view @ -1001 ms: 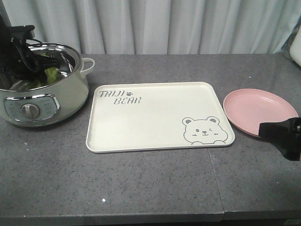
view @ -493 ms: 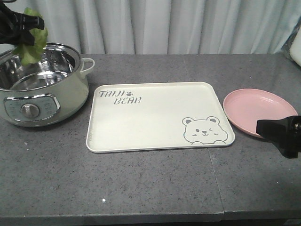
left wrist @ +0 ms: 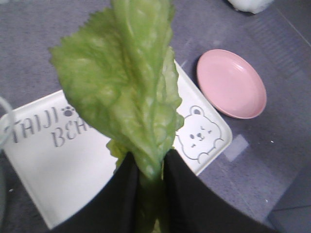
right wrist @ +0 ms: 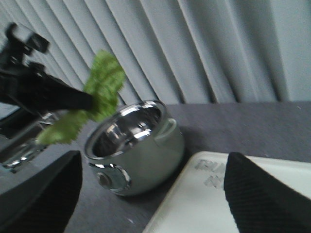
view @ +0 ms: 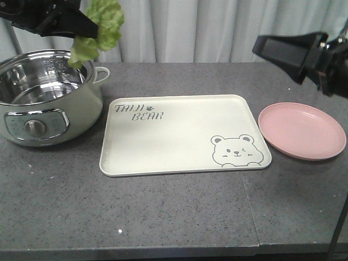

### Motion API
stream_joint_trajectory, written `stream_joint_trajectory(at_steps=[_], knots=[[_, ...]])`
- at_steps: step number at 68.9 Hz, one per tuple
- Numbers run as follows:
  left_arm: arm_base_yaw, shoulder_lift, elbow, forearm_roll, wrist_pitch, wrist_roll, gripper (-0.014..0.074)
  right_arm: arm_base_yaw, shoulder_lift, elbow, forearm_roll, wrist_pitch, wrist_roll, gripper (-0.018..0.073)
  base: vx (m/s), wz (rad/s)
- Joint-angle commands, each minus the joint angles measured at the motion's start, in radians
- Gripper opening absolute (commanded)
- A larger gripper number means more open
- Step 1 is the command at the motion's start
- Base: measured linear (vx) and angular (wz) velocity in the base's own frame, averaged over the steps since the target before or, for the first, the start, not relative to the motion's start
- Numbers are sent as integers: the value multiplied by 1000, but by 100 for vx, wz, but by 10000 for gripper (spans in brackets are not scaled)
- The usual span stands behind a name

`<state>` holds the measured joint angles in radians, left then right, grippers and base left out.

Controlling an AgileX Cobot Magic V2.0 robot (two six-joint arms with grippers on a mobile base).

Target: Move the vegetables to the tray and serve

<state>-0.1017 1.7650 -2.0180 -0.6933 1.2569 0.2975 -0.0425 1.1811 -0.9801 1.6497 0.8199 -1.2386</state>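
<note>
The vegetables [view: 101,23], bright green crinkled lettuce leaves, hang in the air above the pot's right rim. My left gripper [view: 87,31] is shut on their stems. In the left wrist view the vegetables [left wrist: 121,82] rise from between the black fingers [left wrist: 121,194], and the tray is behind them. The cream tray [view: 179,136], with "TAIJI BEAR" lettering and a bear face, lies at the table's centre with nothing on it. My right gripper [view: 263,48] hovers high at the right, open and holding nothing; in the right wrist view it [right wrist: 151,170] faces the pot and vegetables [right wrist: 99,87].
A pale green electric pot [view: 51,106] with a shiny steel bowl stands at the left, its handle toward the tray. A round pink plate [view: 302,130] sits right of the tray. Grey curtains hang behind the grey stone table [view: 174,217].
My left gripper lifted the vegetables out of the pot and carried them up and to the right. My right arm rose from the plate's near edge to high above it.
</note>
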Motion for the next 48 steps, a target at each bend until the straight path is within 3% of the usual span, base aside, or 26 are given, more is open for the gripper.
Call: stream_joint_trajectory(at_steps=[1,13,23,48], knots=[[-66,-48,-21,-75,-6,4,-7,-7,59,-107,165,124,-33,573,0,0],[-201,-48,-21,-76,-6,5,-7,-7,187,-238,168,251,-2,573,0,0],[-285,-48,-21,-76,-19,21,-7,-7,236,-262,169,260,0,573,0,0],[-345,-48,-21,-227,-38,55,-7,-7,253,-262,168,248,0,573,0,0]])
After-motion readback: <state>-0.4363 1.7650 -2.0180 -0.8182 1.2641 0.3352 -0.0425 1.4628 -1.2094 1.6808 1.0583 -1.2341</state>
